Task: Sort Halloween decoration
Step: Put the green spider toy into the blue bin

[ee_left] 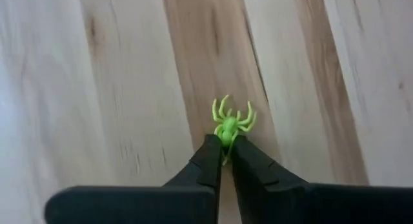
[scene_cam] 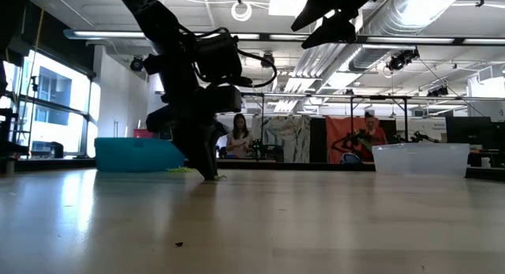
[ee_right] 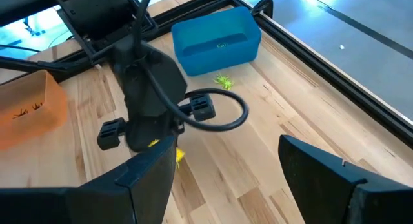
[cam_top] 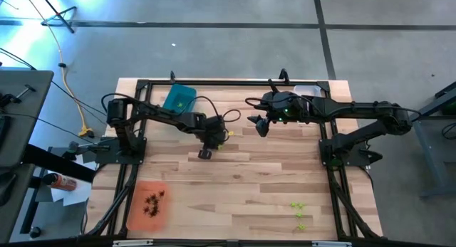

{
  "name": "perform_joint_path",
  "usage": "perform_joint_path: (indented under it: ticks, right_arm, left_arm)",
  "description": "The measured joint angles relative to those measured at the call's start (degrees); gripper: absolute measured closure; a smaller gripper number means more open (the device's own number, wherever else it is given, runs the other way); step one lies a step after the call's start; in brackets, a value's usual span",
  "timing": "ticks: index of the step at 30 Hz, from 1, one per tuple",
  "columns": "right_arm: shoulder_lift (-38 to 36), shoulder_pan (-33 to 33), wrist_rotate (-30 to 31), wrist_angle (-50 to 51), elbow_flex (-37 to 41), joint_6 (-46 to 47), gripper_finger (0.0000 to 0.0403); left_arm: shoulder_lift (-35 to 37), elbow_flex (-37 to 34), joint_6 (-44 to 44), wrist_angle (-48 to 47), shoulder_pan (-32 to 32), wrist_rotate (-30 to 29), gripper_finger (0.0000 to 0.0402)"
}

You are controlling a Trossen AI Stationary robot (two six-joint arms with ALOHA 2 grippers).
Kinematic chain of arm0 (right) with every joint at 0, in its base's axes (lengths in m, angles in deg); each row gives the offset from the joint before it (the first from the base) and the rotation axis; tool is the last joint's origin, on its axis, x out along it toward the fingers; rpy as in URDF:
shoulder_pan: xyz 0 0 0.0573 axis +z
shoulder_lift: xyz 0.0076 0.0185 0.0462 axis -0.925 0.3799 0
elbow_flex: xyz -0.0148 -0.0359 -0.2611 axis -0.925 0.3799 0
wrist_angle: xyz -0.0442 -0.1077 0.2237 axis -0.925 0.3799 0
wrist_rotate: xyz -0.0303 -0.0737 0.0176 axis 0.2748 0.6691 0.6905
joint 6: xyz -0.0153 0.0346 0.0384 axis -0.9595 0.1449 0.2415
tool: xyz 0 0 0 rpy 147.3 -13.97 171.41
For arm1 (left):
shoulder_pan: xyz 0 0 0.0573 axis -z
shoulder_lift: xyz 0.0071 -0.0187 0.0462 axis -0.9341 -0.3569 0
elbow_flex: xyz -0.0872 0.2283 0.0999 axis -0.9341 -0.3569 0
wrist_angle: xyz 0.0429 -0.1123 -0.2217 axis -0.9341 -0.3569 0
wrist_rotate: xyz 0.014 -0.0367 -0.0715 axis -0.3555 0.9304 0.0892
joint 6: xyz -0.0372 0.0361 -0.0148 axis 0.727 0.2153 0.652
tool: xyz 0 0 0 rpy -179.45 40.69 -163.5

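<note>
Left wrist view: the left gripper [ee_left: 226,150] is seen closed tight on a lime green spider trinket [ee_left: 230,122], pinched by its rear end between the two fingertips, legs spread just over the wooden table [ee_left: 116,88]. In the high view the left gripper [cam_top: 205,154] is placed at mid-table, pointed down at the boards, well apart from the trays. A teal tray [cam_top: 179,97] is set at the far left edge of the table, with something green seen inside it. One loose green trinket [ee_right: 224,81] lies on the boards just beside that tray. An orange tray [cam_top: 148,204] sits at the near left corner, with dark trinkets [cam_top: 154,202] clustered inside. More loose green trinkets [cam_top: 298,215] are scattered near the near right corner. A clear tray [scene_cam: 420,158] stands at the far right. The right gripper [cam_top: 262,126] is held raised above the far middle of the table, its jaws spread wide and holding nothing. People are seen in the room beyond in the low view.
</note>
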Motion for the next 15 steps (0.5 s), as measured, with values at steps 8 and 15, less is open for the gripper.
perform_joint_path:
  ticks: [8, 15]
  right_arm:
    - [0.0, 0.0, 0.02, 0.0, 0.0, -0.13, 0.0134]
    - [0.0, 0.0, 0.05, 0.0, 0.0, -0.55, 0.0134]
  left_arm:
    - [5.93, -0.29, 3.6, -0.29, -4.67, 6.12, 0.04]
    - [16.22, -0.26, 4.21, -1.16, -8.04, 6.87, 0.0401]
